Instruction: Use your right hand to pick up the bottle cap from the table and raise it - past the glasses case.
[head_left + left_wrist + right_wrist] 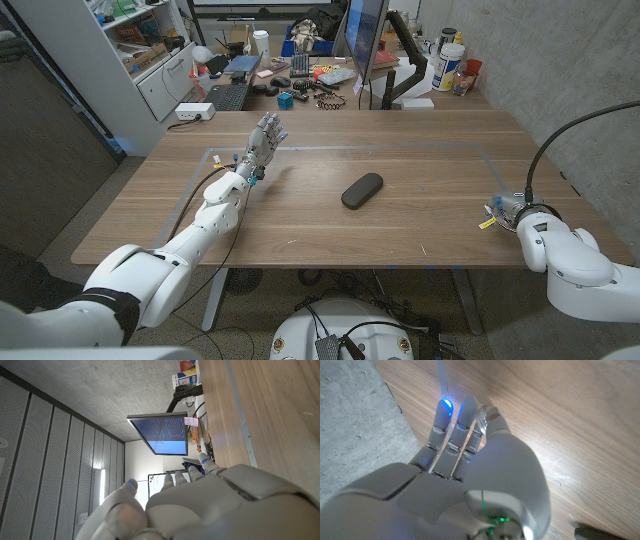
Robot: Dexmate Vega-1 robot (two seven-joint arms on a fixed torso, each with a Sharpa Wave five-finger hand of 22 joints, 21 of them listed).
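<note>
Right hand (pixel 485 475): positioned at the right edge of the tabletop (pixel 420 150), well apart from the glasses case (pixel 362 190). In the right wrist view my fingers (pixel 454 435) reach out side by side over the wood, with the thumb tip drawn in against them. A pale ringed shape (pixel 483 414) sits at that thumb tip. I cannot tell whether it is the cap pinched there or part of the hand, so I cannot tell whether the hand is grasping or released.

Glasses case: dark, oblong, lying flat near the middle of the tabletop, set at a slant.

Left hand (pixel 265 140): over the far left part of the tabletop, fingers spread and pointing away from me, holding nothing.

Behind the tabletop: a monitor (pixel 365 40) and a cluttered desk (pixel 300 85)
</note>
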